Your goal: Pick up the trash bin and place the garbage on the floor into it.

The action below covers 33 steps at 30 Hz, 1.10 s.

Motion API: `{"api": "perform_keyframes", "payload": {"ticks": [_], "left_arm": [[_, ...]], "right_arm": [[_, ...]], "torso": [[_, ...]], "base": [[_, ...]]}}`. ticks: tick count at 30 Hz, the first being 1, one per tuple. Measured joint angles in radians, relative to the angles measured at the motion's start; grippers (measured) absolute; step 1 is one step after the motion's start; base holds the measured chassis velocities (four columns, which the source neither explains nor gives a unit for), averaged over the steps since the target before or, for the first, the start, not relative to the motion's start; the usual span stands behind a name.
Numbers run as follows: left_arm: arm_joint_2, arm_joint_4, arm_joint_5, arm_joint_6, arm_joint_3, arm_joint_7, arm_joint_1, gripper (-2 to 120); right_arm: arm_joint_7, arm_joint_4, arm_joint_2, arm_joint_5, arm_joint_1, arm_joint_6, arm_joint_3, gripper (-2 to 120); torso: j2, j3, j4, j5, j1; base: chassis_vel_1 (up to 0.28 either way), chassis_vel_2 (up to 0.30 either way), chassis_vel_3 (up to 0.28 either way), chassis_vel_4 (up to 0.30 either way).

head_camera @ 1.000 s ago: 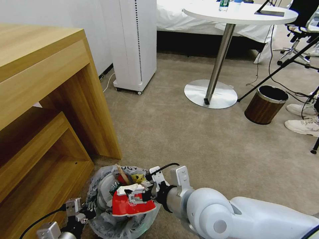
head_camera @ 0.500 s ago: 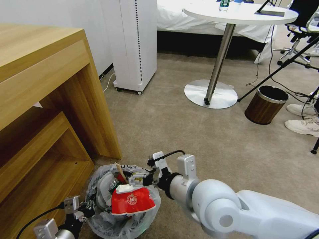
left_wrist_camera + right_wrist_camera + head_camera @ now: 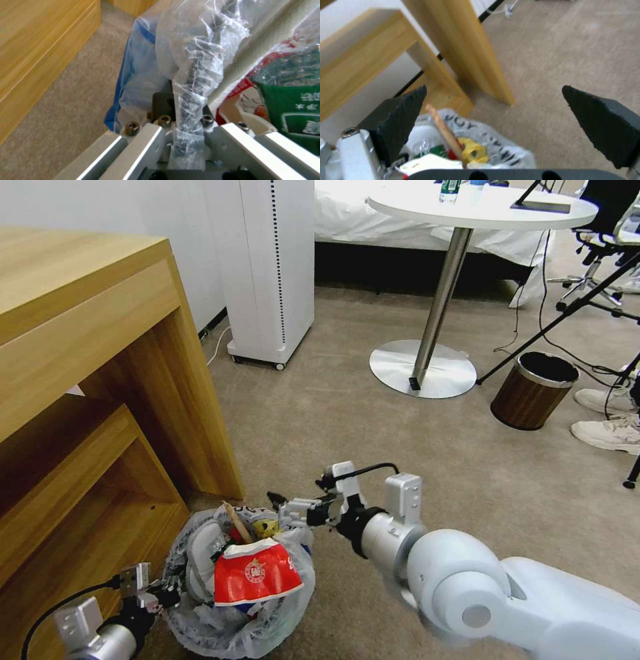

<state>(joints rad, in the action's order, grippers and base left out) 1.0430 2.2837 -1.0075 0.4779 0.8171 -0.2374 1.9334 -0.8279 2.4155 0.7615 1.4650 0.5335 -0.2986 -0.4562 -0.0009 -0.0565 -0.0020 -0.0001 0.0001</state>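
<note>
Crinkly plastic of the trash bin [image 3: 200, 620] rim is clamped in the left gripper [image 3: 186, 130] — garbage [image 3: 253, 577] heaped inside. Just above the bin's far edge, the right gripper [image 3: 493, 117] hovers, fingers wide apart — empty.

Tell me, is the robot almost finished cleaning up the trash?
Nearly, it looks like. The trash bin is stuffed: a red paper cup, a wooden stick, wrappers. The left gripper clamps the bin's bagged rim. The right gripper hangs above it, jaws wide and empty. The carpet nearby shows no litter.
</note>
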Motion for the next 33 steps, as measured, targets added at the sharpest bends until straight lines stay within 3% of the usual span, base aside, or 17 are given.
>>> {"api": "perform_keyframes", "payload": {"ticks": [2,4,12,20,33], "left_arm": [[-0.008,0.0,-0.013,0.003,0.001,-0.008,0.0,0],[-0.067,-0.001,-0.114,0.021,0.005,-0.067,-0.003,0],[-0.177,-0.028,-0.287,0.043,-0.014,-0.168,-0.05,0],[-0.232,-0.083,-0.355,0.045,-0.069,-0.201,-0.131,0],[-0.266,-0.154,-0.442,0.043,-0.167,-0.251,-0.266,0]], "right_arm": [[0.0,0.002,-0.001,0.0,0.004,0.0,0.009,100],[0.0,0.013,-0.015,-0.003,0.039,0.001,0.071,100],[0.008,0.023,-0.056,-0.027,0.114,0.011,0.188,100],[0.011,0.021,-0.076,-0.034,0.161,0.02,0.277,100],[0.025,-0.006,-0.094,-0.036,0.186,0.033,0.354,100]], "torso": [[0.0,0.0,0.0,0.0,0.0],[0.0,0.0,0.0001,0.0,0.0],[0.0,0.0,-0.0001,0.0002,0.0],[0.0,0.0,0.0,0.0001,0.0],[0.0,0.0,-0.0001,0.0002,0.0]], "base": [[0.0,0.0,0.0,0.0],[0.0,0.0,0.0,0.0],[0.0,0.0,0.0,0.0],[0.0,0.0,0.0,0.0],[0.0,0.0,0.0,0.0]]}}
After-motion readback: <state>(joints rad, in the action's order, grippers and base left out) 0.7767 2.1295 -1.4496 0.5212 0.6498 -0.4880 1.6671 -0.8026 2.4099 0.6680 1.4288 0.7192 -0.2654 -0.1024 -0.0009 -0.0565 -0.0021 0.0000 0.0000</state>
